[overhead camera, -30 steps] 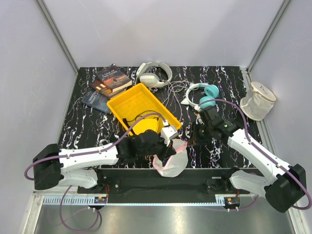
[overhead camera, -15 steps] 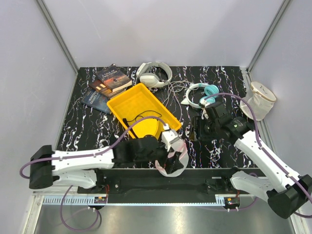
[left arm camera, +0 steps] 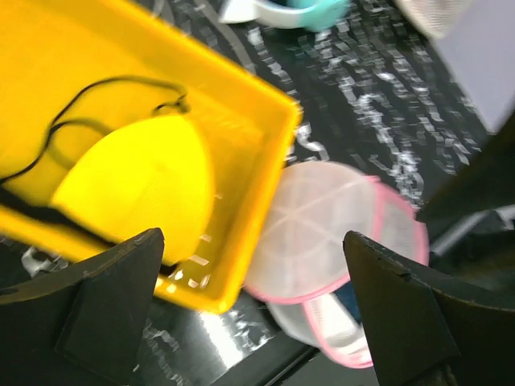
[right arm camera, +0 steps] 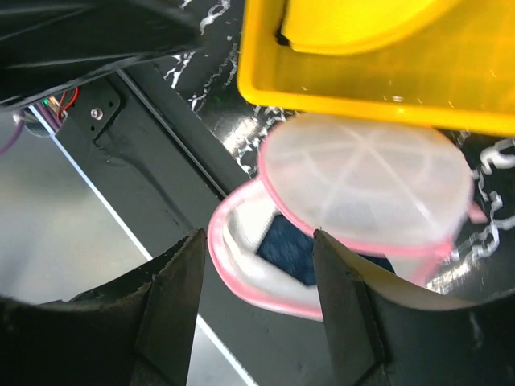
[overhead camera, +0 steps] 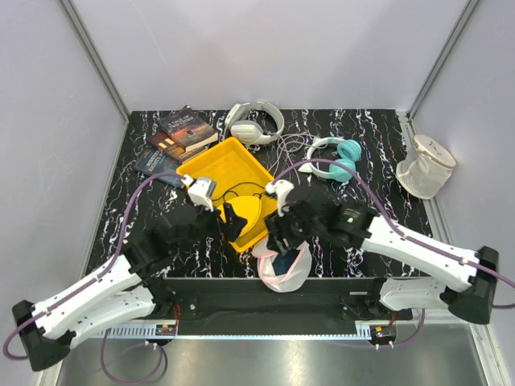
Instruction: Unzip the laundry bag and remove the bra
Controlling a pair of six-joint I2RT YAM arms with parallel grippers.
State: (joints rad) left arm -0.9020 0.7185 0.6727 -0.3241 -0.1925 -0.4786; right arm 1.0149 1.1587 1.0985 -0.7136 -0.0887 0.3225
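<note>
Beneath the left tool [overhead camera: 231, 221] and the right tool [overhead camera: 279, 232] we see a black bench [overhead camera: 378, 137] veined with white. Beyond them and to either side stand plain pale grey walls [overhead camera: 265, 48], joined by aluminium posts [overhead camera: 94, 56], evenly lit.

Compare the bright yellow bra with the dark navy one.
The bright yellow bra lies exposed in the yellow tray; the dark navy bra sits inside the unzipped pink-rimmed white mesh bag. The yellow one shows a full cup and black straps; the navy one only a patch. Neither is gripped.
</note>
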